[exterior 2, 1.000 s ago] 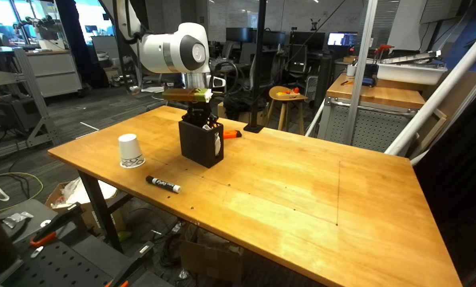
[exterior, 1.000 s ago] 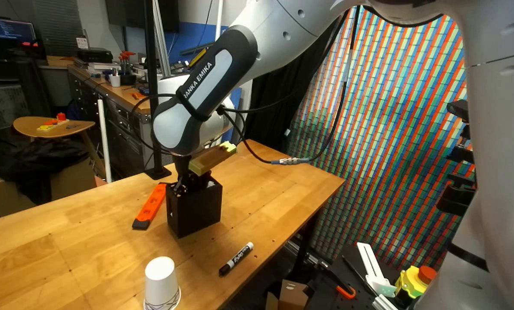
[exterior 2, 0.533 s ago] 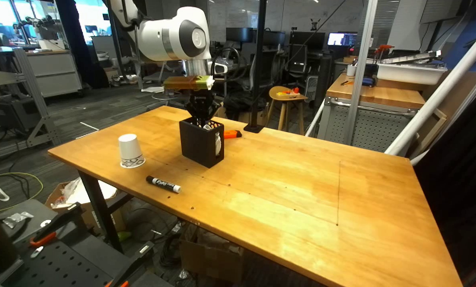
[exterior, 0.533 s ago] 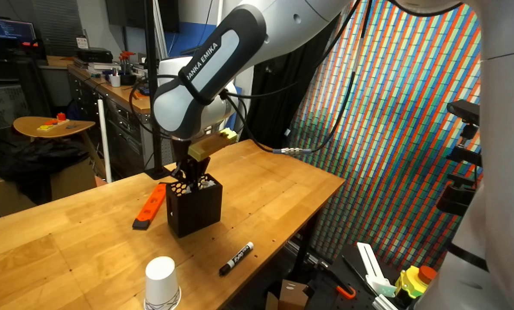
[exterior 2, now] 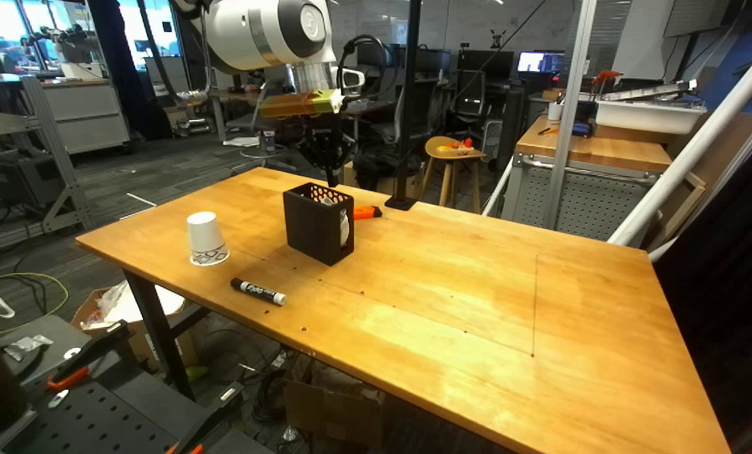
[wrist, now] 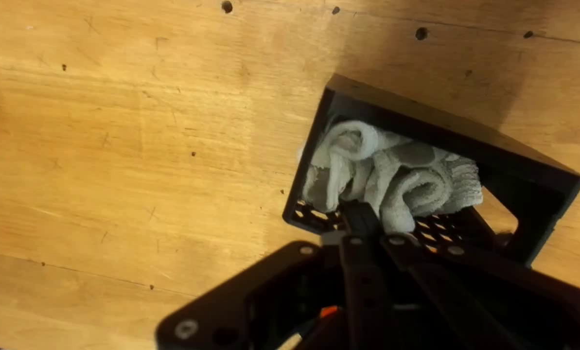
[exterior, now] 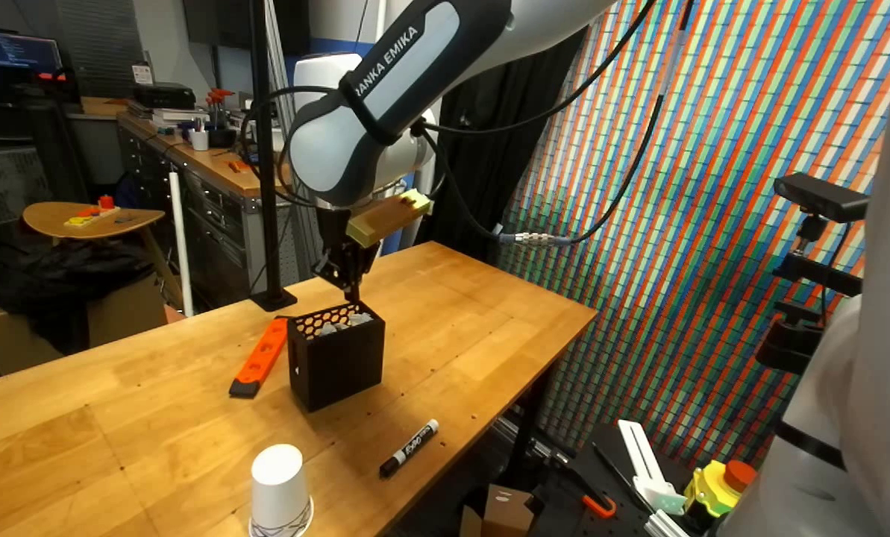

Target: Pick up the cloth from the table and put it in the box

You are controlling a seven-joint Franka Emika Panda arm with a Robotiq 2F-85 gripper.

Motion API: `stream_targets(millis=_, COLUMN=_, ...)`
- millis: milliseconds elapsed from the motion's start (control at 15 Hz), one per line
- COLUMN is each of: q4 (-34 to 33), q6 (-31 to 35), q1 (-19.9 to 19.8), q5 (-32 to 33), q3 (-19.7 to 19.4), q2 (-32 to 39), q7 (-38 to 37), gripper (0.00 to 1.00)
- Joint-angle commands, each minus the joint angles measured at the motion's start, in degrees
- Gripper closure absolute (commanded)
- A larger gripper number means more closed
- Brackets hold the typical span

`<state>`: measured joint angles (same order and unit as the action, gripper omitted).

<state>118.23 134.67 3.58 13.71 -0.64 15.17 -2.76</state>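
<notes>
The cloth (wrist: pixel 384 167) is pale grey-white and lies crumpled inside the black box (wrist: pixel 465 141). The cloth top shows in an exterior view (exterior: pixel 358 319), and part of it shows through the box's side opening in an exterior view (exterior 2: pixel 343 227). The box stands upright on the wooden table in both exterior views (exterior: pixel 338 365) (exterior 2: pixel 316 227). My gripper (wrist: pixel 360 214) has its fingertips together with nothing between them. In both exterior views it (exterior: pixel 352 294) (exterior 2: pixel 332 180) is above the box's honeycomb-side rim, apart from the cloth.
An orange tool (exterior: pixel 263 354) lies just beside the box. A white paper cup (exterior 2: pixel 207 238) stands upside down and a black marker (exterior 2: pixel 258 292) lies near the table edge. A black pole (exterior: pixel 265 224) rises at the table's far side.
My gripper has risen out of the box, and its fingers have stayed together. The cloth stays in the box, which has stayed in place.
</notes>
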Motion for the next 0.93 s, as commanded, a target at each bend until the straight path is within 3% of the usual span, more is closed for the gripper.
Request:
stream_targets(millis=0, q4=3.16, q6=0.64, q1=-0.42, q5=1.25, q3=-0.41, q2=-2.22, q7=0.27, gripper=1.00)
stream_targets(millis=867, q4=4.45, q6=1.11, q1=-1.04, q5=0.01, q3=0.38, q2=-0.65, q7=1.25, gripper=1.00)
